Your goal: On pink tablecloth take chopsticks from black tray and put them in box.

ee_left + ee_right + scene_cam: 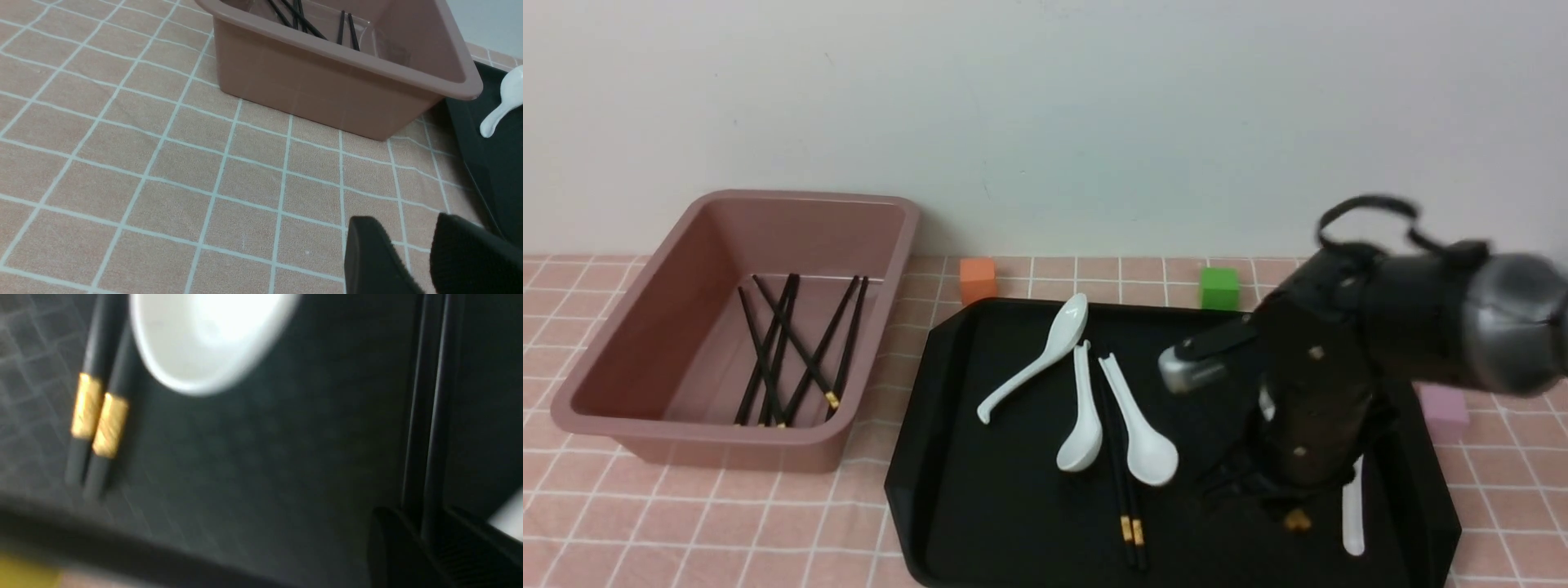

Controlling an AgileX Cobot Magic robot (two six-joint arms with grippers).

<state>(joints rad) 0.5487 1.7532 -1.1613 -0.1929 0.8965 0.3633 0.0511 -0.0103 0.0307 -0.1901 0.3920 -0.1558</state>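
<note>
Black tray point(980, 506): four spoons point(1081, 425) crowding two chopsticks point(1131, 531) (right gripper point(427, 543) straddles another pair point(425, 416), can't tell if clamped), left gripper point(421, 253) jaws apart.

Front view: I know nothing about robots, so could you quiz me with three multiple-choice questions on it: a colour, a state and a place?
1. The small cube nearest the deep dusty-pink plastic box is: A) green B) orange C) blue
2. That box is: A) empty B) overturned C) holding black chopsticks
3. The gold-banded chopstick pair outside it lies: A) on the glossy black rectangular tray, between two white ceramic spoons B) on a chair C) atop that cube
B: it is orange. C: sticks cross on its floor. A: both sticks run between the spoon bowls.
</note>
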